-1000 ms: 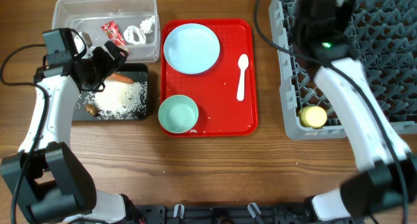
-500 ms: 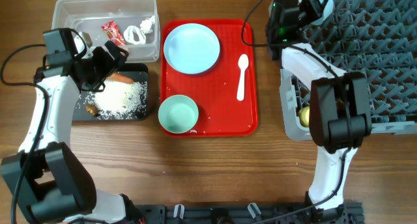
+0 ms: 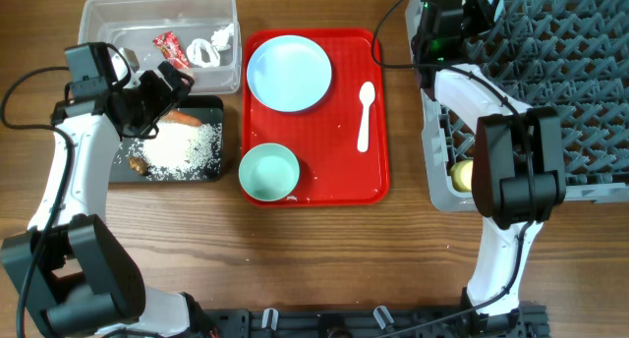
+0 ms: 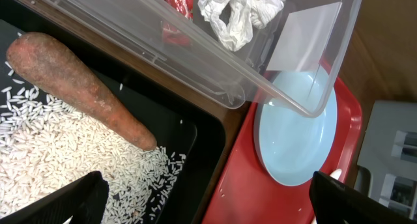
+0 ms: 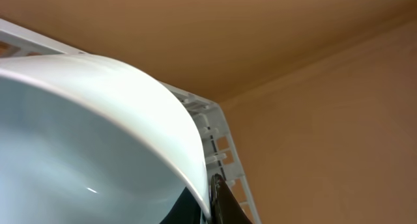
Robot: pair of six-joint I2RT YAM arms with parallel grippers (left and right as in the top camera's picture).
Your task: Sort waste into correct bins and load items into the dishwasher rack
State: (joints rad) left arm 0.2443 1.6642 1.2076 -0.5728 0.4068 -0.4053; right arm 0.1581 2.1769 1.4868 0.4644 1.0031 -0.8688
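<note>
- We saw the left gripper (image 4: 208,202) hanging over the black tub (image 4: 190,131) with its fingers spread wide and nothing between them; we took this to be a pause above the food waste.
- The carrot (image 4: 78,87) lay slantwise in that tub, up and to the left of the gap between the fingers and touching neither; the rice (image 4: 58,160) was strewn beside and below it, near the left finger; the brown lump (image 3: 138,165) sat at the tub's near-left corner.
- The red wrapper (image 3: 170,49) and the white scrap (image 4: 238,12) lay in the clear tub (image 3: 98,14), so we judged the dry waste sorted.
- The right gripper (image 3: 464,9) reached over the far-left corner of the rack (image 3: 580,92), jaws drawn narrow; in the wrist view the rim of the light blue bowl (image 5: 78,133) met one dark finger (image 5: 220,201), so we judged the thin rim pinched and the bowl tilted there for setting among the pegs.
- The yellow cup (image 3: 462,173) lay in the rack's near-left corner.
- The plate (image 3: 289,74), the mint bowl (image 3: 268,172) and the spoon (image 3: 364,117) rested on the red tray (image 3: 344,181), well apart from both grippers; we judged these not yet loaded.
</note>
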